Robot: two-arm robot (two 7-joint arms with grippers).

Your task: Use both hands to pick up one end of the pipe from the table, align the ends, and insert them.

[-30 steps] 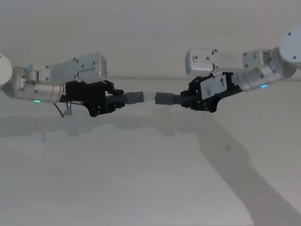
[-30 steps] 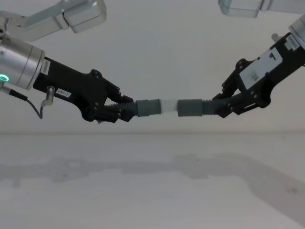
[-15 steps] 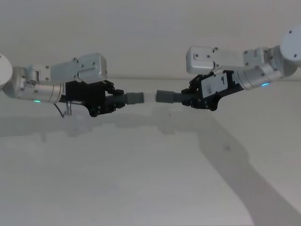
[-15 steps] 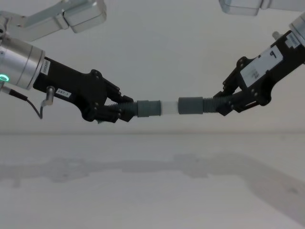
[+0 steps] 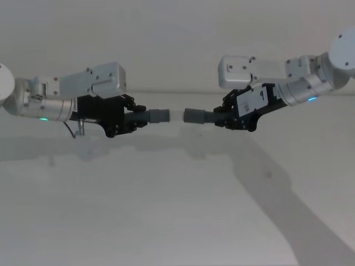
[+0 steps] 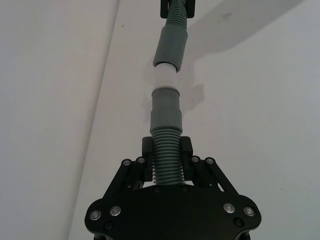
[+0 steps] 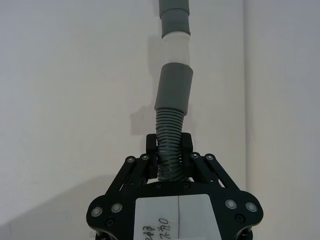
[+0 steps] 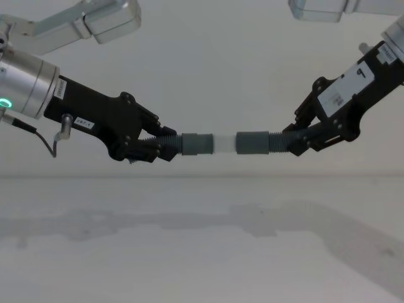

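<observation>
The pipe [image 8: 224,142] hangs above the tabletop [image 8: 202,252], cuffs facing. My left end effector [image 8: 165,144] and right end effector [image 8: 292,142] each clamp light, floppy corrugation near the stiff cuffs — right spot, I judge.

Above the tabletop [image 8: 202,252], the left claw [image 8: 165,145] and right claw [image 8: 291,142] each clamp a hose piece, cuffs facing, white tip [image 8: 225,143] between.

Plain white table [image 5: 166,210] crossed by soft shadows
</observation>
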